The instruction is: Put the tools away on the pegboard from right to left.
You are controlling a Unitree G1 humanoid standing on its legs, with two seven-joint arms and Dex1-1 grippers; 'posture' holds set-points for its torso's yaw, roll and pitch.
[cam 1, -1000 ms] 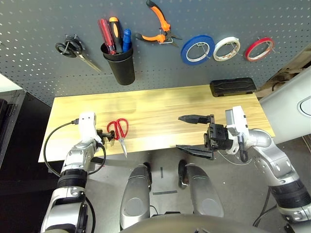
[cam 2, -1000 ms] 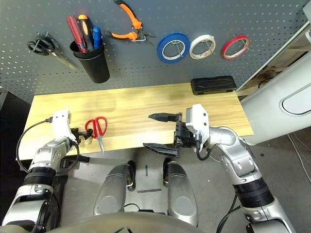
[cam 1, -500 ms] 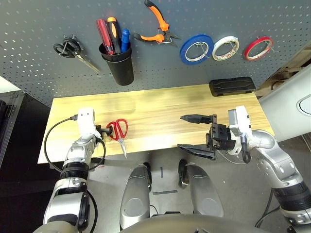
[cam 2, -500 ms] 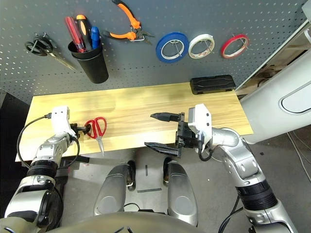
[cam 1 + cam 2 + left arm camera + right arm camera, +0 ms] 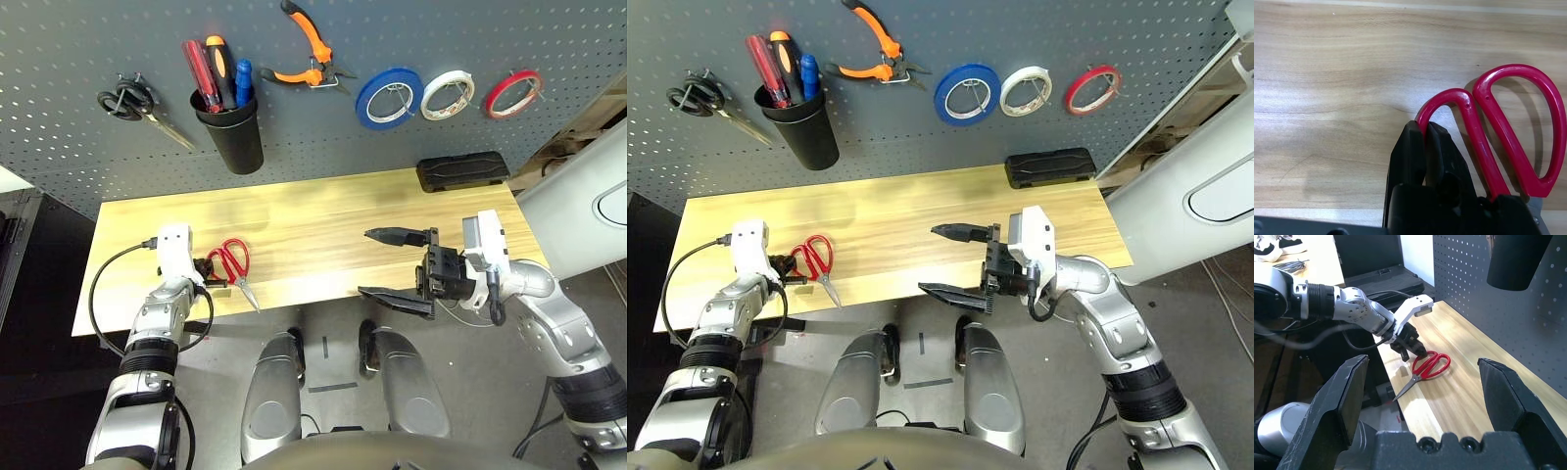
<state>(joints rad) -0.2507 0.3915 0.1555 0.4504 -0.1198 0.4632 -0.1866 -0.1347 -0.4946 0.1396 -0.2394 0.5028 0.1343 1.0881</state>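
Red-handled scissors (image 5: 233,264) lie on the wooden table (image 5: 323,211) near its front left edge, blades pointing toward the edge. My left gripper (image 5: 1424,129) is shut on the nearer red handle loop (image 5: 1444,98), one finger inside the loop and one outside. The same grip shows in the right wrist view, left gripper (image 5: 1411,347) at the scissors (image 5: 1429,365). My right gripper (image 5: 376,263) hangs open and holds nothing over the table's front edge, right of centre. On the pegboard (image 5: 411,34) hang a red tape ring (image 5: 514,92) and orange-handled pliers (image 5: 309,54). A red-handled screwdriver (image 5: 194,69) stands in the black cup (image 5: 231,142).
Blue tape (image 5: 389,99) and white tape (image 5: 450,95) hang between the pliers and the red ring. Black-handled scissors (image 5: 132,103) hang at the far left. A black case (image 5: 462,172) lies at the table's back right. A white machine body (image 5: 588,211) stands to the right.
My left gripper's fingers have shut on the scissors' handle loop. The right arm has stayed as it was. The head camera has tilted a little.
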